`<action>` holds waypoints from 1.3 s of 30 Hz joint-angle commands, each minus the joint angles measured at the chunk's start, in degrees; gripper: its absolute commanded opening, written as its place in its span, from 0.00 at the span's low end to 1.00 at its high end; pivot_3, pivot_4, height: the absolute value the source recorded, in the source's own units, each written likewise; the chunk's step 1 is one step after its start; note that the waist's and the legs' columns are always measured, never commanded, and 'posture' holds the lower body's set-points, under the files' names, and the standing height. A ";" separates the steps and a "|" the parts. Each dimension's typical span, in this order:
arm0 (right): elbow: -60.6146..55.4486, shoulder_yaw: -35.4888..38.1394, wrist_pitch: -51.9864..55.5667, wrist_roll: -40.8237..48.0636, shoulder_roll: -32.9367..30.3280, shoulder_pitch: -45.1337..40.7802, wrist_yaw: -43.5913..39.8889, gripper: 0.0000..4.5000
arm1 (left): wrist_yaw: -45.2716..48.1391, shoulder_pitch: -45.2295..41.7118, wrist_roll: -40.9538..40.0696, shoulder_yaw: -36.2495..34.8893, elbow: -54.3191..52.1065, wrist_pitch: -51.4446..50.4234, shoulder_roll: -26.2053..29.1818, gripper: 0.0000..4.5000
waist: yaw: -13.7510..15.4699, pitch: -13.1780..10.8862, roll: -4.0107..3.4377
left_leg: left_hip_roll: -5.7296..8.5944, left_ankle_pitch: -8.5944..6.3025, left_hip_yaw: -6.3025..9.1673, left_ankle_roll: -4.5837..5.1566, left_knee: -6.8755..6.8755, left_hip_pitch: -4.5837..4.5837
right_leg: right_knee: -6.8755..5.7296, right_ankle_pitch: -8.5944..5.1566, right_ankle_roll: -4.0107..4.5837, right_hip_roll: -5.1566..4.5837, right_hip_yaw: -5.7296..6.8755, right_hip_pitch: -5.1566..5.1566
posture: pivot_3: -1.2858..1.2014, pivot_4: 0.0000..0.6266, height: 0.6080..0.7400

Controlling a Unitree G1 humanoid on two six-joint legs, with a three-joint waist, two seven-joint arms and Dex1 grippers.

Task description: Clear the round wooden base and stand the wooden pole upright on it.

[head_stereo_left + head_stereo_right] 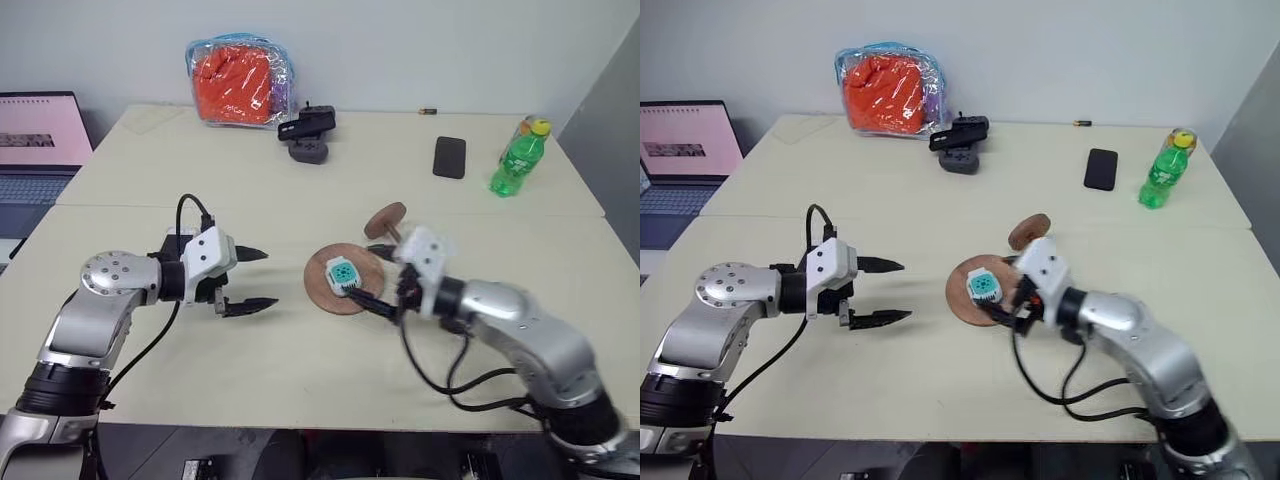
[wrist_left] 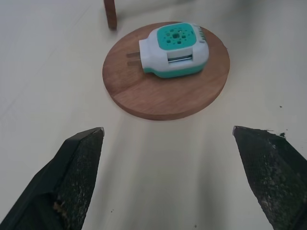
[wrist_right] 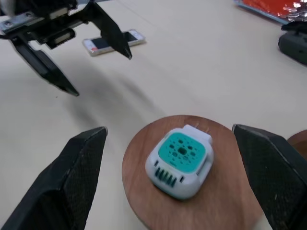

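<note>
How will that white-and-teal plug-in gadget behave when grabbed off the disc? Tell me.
The plug-in gadget looks like hollow plastic, so probably light and stiff. Its rounded, smooth shell may slip between pincer tips. Lying flat on the round wooden base, it seems unlikely to roll.

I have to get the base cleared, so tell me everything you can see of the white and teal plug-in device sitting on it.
The plug-in device is a small rounded-square unit, apparently plastic: white body, teal face with small holes, a row of slots on one edge and two metal prongs at the other. It lies flat, face up, near the middle of the round wooden base. The open right gripper is close beside it; no contact is discernible.
</note>
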State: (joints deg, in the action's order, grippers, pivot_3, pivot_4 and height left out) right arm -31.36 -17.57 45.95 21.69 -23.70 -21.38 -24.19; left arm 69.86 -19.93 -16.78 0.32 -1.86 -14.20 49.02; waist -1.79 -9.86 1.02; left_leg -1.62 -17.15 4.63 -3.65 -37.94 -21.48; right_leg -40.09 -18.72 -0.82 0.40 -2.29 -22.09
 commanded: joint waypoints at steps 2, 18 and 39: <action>6.46 -5.78 1.70 -7.81 6.90 -3.86 8.02 0.97 | 1.09 -1.56 0.30 0.79 -0.23 1.48 0.08 1.00 | -0.04 0.01 0.01 | 0.02 0.01 -0.01 -0.01 -0.09 -0.25 | -0.16 0.01 0.01 0.00 -0.02 -0.28 | 0.52 0.24 1.00; 15.26 -5.37 2.35 -14.65 12.80 -5.79 8.90 0.97 | 0.55 -3.61 0.74 1.49 0.11 2.10 -0.89 1.00 | -0.20 0.01 0.00 | 0.04 0.00 -0.04 0.00 -0.10 -0.31 | -0.36 0.01 0.01 -0.02 -0.03 -0.49 | 0.52 0.24 1.00; -4.39 10.99 4.58 -10.98 -0.68 -3.78 -1.46 0.61 | -0.68 -6.69 -6.28 1.89 -4.17 -2.72 -9.01 1.00 | 0.41 -0.02 -0.03 | 0.03 0.01 -0.03 0.00 -0.16 -0.44 | -0.56 0.00 0.01 -0.02 -0.05 -0.66 | 0.52 0.24 1.00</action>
State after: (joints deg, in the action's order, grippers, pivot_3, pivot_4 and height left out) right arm -28.93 -15.38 48.26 8.29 -22.05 -25.35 -24.30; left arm 70.24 -24.52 -20.35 2.26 -2.95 -15.79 41.24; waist -1.38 -9.88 0.99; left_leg -1.62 -17.13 4.76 -3.65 -38.16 -22.05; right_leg -40.68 -18.72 -0.82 0.37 -2.18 -22.77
